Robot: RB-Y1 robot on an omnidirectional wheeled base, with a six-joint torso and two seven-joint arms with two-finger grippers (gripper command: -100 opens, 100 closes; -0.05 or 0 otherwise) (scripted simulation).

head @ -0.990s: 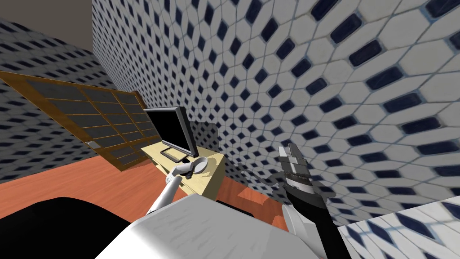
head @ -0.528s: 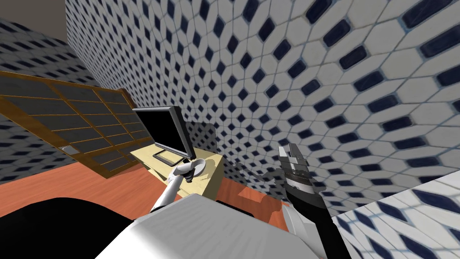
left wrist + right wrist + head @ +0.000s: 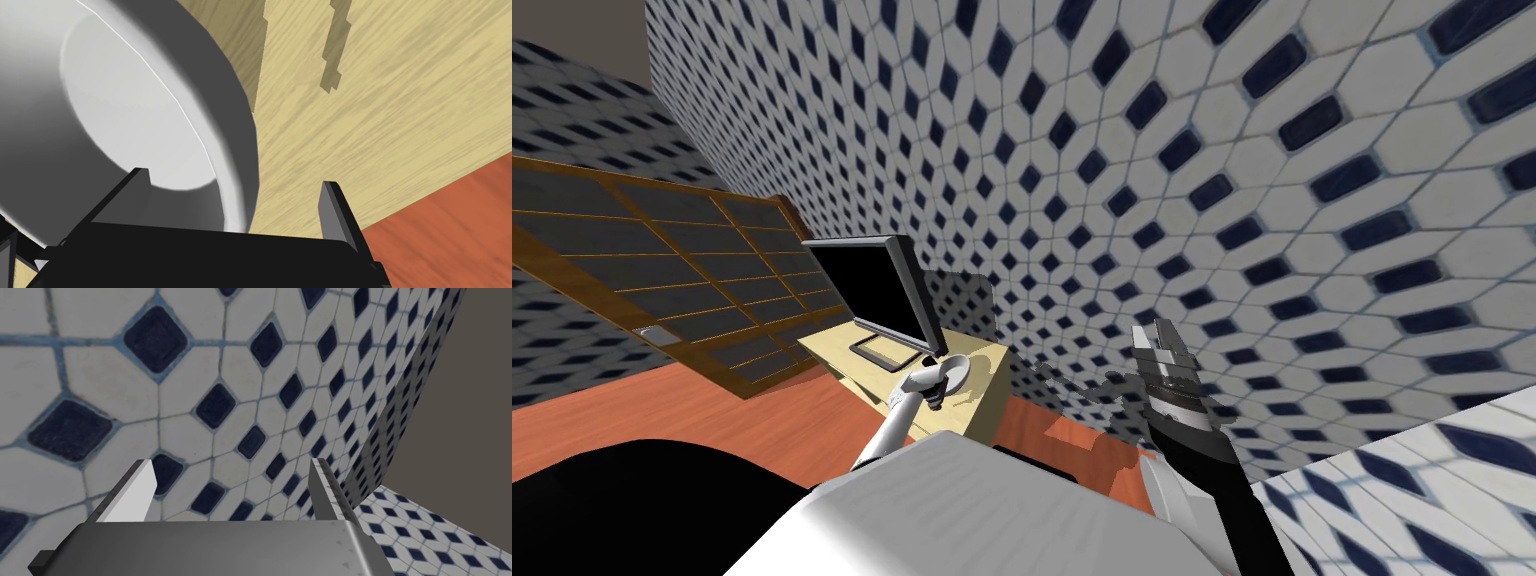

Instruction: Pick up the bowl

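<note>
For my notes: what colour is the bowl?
The bowl is white, best seen in the left wrist view.

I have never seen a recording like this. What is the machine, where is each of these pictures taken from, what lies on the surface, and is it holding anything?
It is a two-armed robot in a simulated house. The wide picture comes from a camera on its head, looking steeply down. The other two come from cameras on its hands, each looking along that hand's tool: two thin fingers rising from a dark block.

A pale wooden table stands by a tiled wall, with a black monitor and a white bowl on it. The left tool is at the bowl and open: one finger is inside it, the other outside over the table, with the bowl's side between them. Nothing is held yet. The right tool is raised beside the wall, open and empty.
</note>
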